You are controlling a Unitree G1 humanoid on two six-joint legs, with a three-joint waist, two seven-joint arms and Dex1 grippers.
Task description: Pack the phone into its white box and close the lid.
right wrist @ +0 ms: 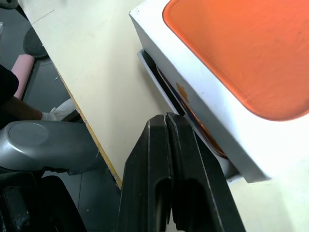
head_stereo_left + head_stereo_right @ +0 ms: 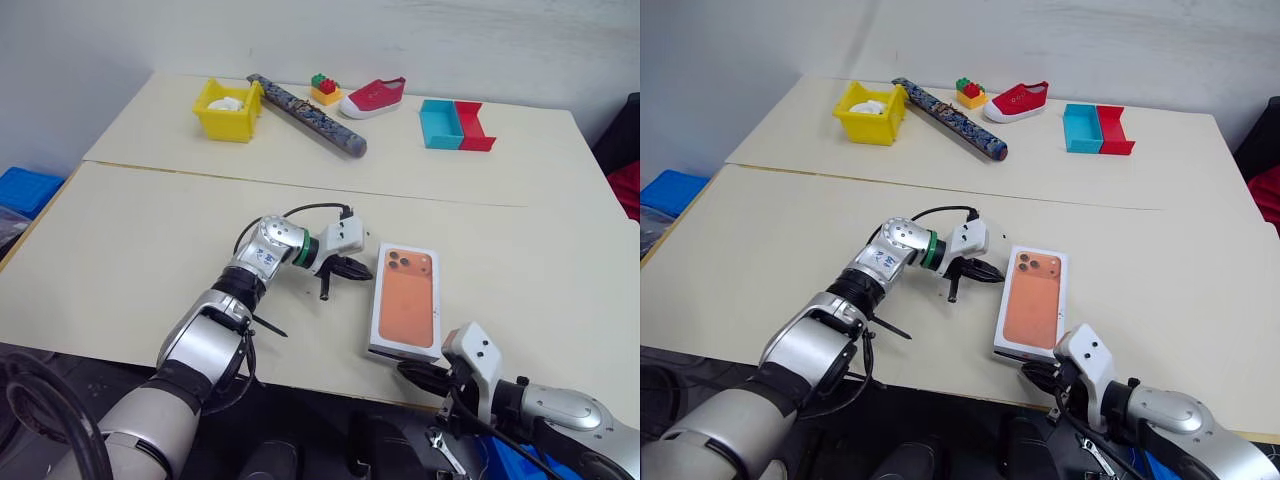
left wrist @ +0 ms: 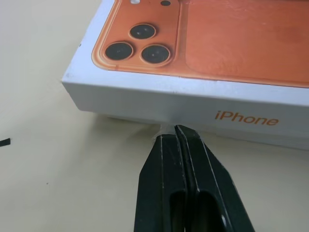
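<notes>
The lid (image 2: 405, 299), white with an orange phone picture on top, lies on the near table (image 2: 130, 250) close to its front edge, set over the white box (image 1: 153, 67). In the head views it looks like 1 closed package. The right wrist view shows more: at the near end the lid sits raised, and under its edge the white box's rim pokes out with a strip of the orange phone (image 1: 200, 128) inside the gap.

The left gripper (image 2: 340, 272) is just beside the lid's left long side, its 2 black fingers pressed together with nothing between them. The left wrist view shows their tips at the foot of the lid's side wall, near the printed orange word and below the pictured camera lenses; whether they actually touch the wall I cannot tell.

The right gripper (image 2: 1040, 377) sits at the near short end of the package, at the table's front edge. Its fingers (image 1: 166, 159) are also pressed together and hold nothing, their tips pointing at the gap under the raised lid.

On the far table stand a yellow bin (image 2: 229, 109), a dark patterned roll (image 2: 306, 114), a small stack of toy bricks (image 2: 324, 89), a red shoe (image 2: 373, 97) and a blue bin (image 2: 440, 124) touching a red bin (image 2: 473, 126).
</notes>
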